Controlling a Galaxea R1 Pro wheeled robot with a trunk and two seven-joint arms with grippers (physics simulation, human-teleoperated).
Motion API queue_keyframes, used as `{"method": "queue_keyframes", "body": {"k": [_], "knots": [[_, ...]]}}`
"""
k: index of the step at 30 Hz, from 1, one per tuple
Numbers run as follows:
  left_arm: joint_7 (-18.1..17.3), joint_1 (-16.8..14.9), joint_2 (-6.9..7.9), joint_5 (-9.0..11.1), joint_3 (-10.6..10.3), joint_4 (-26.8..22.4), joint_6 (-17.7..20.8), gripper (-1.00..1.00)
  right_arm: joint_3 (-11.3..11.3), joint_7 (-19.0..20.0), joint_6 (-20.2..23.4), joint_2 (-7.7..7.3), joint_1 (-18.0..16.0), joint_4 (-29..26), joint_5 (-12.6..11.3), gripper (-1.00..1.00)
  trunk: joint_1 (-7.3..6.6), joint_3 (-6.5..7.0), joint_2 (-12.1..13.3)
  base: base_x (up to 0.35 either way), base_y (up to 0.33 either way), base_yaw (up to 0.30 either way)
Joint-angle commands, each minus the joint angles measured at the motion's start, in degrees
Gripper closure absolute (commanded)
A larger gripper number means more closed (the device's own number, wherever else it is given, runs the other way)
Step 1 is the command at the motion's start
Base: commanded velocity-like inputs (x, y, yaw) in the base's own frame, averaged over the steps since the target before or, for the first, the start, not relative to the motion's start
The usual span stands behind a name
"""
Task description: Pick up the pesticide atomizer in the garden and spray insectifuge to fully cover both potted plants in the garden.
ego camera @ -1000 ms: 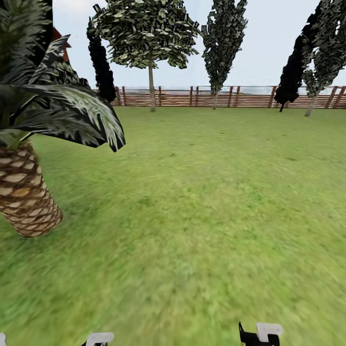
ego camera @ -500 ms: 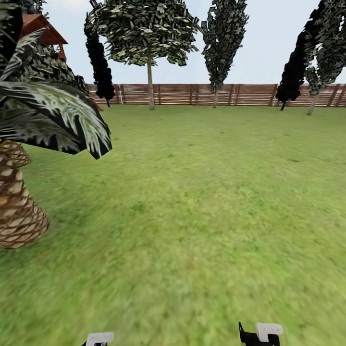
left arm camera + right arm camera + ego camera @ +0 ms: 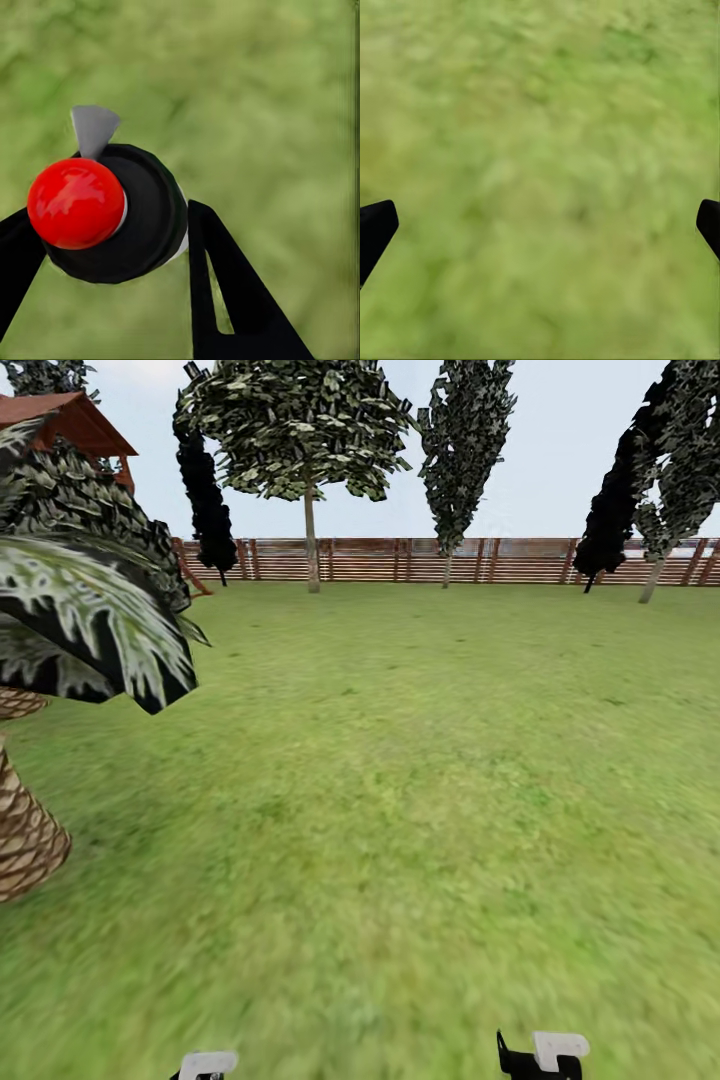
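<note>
While we roll over the lawn [image 3: 400,780], our left gripper [image 3: 112,240] is clenched on the atomizer [image 3: 112,214]: its black fingers [image 3: 225,292] flank the dark round end, with a red cap and a small grey tab toward the camera. We judge the bottle light, stiff and somewhat slick, best held around its slim body so that the nozzle end stays free; the body itself is hidden behind the dark end. Our right gripper [image 3: 540,225] is released, its fingertips [image 3: 375,229] wide apart with nothing between them, blurred grass beyond. Farther out, a palm [image 3: 60,640] stands to the left and a slatted fence [image 3: 450,560] with trees closes the garden ahead. No pots show.
</note>
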Motion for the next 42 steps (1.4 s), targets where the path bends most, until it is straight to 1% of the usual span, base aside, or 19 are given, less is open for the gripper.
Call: {"method": "queue_keyframes", "body": {"k": [1, 35, 42], "knots": [[0.2, 0.0, 0.02, 0.4, -0.5, 0.0, -0.2, 1.00, 0.5, -0.2, -0.1, 0.03, 0.0, 0.0, -0.4, -1.00, 0.02, -0.05, 0.0, 0.314, -0.137, 0.000], [0.2, 0.0, 0.02, 0.5, -0.5, 0.0, -0.2, 1.00, 0.6, -0.2, -0.1, 0.00, 0.0, 0.0, -0.4, -1.00, 0.02, -0.05, 0.0, 0.314, -0.134, 0.000], [0.2, 0.0, 0.02, 0.5, -0.5, 0.0, -0.2, 1.00, 0.6, -0.2, -0.1, 0.00, 0.0, 0.0, -0.4, -1.00, 0.02, -0.05, 0.0, 0.334, -0.037, 0.000]]}}
